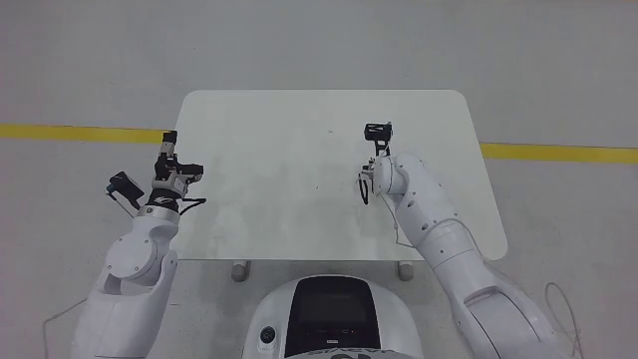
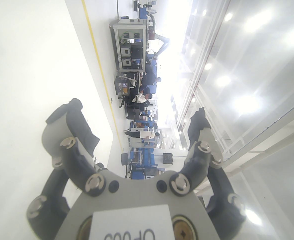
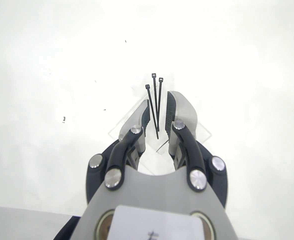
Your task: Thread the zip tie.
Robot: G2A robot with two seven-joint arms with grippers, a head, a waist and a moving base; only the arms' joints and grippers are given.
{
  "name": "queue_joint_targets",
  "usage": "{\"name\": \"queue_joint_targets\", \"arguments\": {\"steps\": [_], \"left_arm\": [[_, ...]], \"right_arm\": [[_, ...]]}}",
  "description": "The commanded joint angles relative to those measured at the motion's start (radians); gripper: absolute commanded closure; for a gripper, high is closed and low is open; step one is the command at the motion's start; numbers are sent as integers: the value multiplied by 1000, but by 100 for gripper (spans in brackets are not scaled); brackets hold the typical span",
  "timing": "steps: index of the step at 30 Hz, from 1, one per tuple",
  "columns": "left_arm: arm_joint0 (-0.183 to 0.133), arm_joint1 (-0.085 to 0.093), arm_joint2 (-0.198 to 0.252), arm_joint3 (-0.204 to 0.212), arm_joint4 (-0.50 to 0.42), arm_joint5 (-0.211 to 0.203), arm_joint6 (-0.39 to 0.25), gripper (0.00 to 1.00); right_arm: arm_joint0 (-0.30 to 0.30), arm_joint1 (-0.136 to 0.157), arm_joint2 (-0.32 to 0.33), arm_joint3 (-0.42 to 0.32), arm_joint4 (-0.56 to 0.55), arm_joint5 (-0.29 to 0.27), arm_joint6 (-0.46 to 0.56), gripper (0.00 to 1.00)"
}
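**Right fingers open around the zip ties**

Three black zip ties (image 3: 155,93) lie side by side on a clear sheet (image 3: 202,133) on the white counter (image 1: 299,160), right of its middle. The right gripper (image 3: 157,98) hangs over them, its fingers parted on either side of the ties and gripping nothing. The left gripper (image 2: 137,108) sits at the counter's left edge, fingers spread wide and empty.

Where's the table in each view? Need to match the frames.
Top view: table mid-picture, white, rounded corners.
Left wrist view: table behind the open left gripper, ending at a rounded corner.
Right wrist view: table under the right gripper and the zip ties.
Shared landmark: yellow floor line along the table, top and left wrist views.
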Motion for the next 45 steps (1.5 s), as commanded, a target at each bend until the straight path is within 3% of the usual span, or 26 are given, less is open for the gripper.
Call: {"name": "queue_joint_targets", "arguments": {"steps": [1,6,11,21,28,45], "left_arm": [[0,0,0,0,0,0,0,0],[0,0,0,0,0,0,0,0],[0,0,0,0,0,0,0,0],[0,0,0,0,0,0,0,0],[0,0,0,0,0,0,0,0],[0,0,0,0,0,0,0,0]], "right_arm": [[1,-2,3,8,0,0,-1,88],[5,-7,9,19,-2,0,-7,94],[0,-10,15,16,-7,0,-12,93],[-41,-7,36,-45,-36,0,-14,87],[-71,-5,53,-95,-62,0,2,89],[-30,-12,41,-17,-33,-4,-13,90]]}}
